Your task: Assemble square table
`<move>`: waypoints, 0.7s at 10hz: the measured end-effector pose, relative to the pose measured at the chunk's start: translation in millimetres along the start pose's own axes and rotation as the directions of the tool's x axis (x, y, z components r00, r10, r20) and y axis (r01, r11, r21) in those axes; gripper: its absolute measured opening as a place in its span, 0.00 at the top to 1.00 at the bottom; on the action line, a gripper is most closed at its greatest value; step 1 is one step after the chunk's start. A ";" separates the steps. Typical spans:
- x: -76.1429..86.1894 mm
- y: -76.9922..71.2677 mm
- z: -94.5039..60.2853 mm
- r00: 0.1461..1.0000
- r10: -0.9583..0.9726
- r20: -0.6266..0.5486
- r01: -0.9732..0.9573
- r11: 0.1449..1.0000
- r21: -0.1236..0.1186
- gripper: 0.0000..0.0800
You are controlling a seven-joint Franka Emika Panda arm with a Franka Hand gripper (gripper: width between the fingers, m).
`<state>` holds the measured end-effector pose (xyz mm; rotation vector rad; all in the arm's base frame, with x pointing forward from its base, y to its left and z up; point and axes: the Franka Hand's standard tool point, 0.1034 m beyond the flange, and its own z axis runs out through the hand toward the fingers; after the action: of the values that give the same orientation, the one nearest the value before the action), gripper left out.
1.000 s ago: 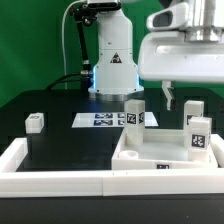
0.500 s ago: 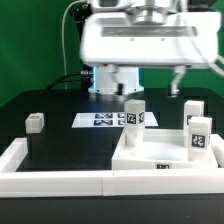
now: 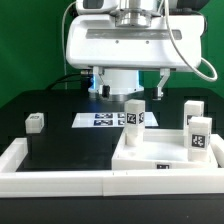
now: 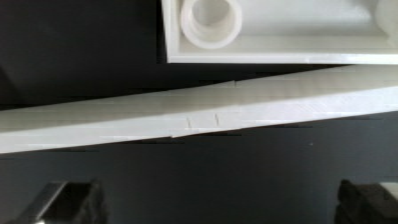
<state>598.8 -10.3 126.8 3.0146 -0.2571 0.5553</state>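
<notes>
A: Exterior view, item one: top [image 3: 160, 158] flat at the exterior view's right, legs [image 3: 133, 115] standing on it, one leg [image 3: 36, 122] apart at the left.
B: Gripper [image 3: 131, 88]?
A: Wide open, empty, above the bare table in front of the rim bar.
B: Wrist view?
A: Top corner [image 4: 267, 30], rim bar [image 4: 196, 110]. Likely light, stiff, smooth plastic; take legs across flat sides.

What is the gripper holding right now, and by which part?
Nothing. The gripper hangs open above the bare table in front of the rim bar, with an empty gap between its fingers in the wrist view.
</notes>
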 end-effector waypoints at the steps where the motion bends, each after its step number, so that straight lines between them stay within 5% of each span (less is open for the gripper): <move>1: 0.6 3.3 0.1 1.000 0.004 0.000 -0.004 1.000 -0.003 0.19; 3: -6.7 13.7 2.6 0.998 -0.054 0.012 0.055 0.998 -0.011 0.19; 7: -17.9 102.2 -0.7 0.982 -0.181 0.048 0.183 0.982 -0.049 0.19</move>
<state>564.2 -108.0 124.5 2.9593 0.0032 0.4600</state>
